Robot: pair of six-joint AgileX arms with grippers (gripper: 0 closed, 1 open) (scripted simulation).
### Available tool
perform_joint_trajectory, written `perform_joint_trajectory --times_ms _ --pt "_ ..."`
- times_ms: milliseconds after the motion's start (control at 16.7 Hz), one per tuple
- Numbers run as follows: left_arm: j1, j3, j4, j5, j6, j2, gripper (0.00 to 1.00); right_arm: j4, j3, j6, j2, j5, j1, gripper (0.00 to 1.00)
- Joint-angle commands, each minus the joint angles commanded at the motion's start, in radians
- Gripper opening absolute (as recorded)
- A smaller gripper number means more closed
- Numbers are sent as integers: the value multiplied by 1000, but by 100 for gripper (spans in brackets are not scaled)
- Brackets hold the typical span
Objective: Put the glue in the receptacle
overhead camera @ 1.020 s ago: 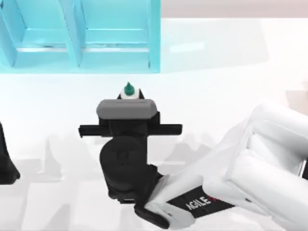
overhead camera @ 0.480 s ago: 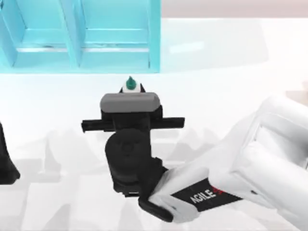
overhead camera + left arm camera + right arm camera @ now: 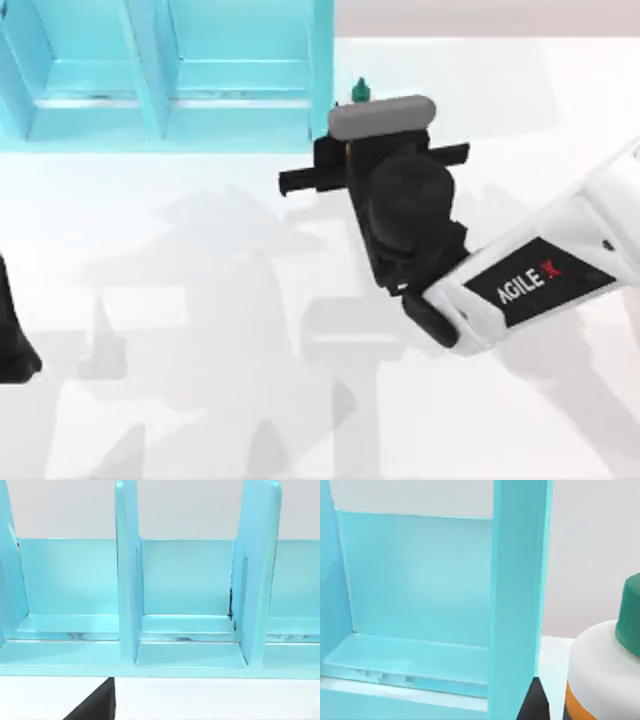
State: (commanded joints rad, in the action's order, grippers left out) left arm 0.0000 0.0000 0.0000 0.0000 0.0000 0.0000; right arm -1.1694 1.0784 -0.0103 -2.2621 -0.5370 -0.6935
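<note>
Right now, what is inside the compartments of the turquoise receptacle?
The compartments of the receptacle that face the cameras hold nothing but their bare floors. The glue is outside, beside its right end wall, at the right gripper. Upright dividers cover some corners.

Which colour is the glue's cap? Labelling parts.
Green; the glue cap shows best in the right wrist view.

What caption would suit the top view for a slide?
Right gripper carries the glue beside the right end wall of the turquoise receptacle; left arm parked at the table's left edge.
</note>
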Motion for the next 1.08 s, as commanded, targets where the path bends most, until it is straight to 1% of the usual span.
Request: perform_joint_trajectory --times_ms 240,840,1080 --pt "0 0 0 0 0 0 100 -29 -52 4 25 385 277 0" --pt "0 0 0 0 0 0 100 -117 -187 21 89 1447 1067 0" --pt "0 0 0 0 0 0 100 -149 -237 27 105 1824 1355 0"
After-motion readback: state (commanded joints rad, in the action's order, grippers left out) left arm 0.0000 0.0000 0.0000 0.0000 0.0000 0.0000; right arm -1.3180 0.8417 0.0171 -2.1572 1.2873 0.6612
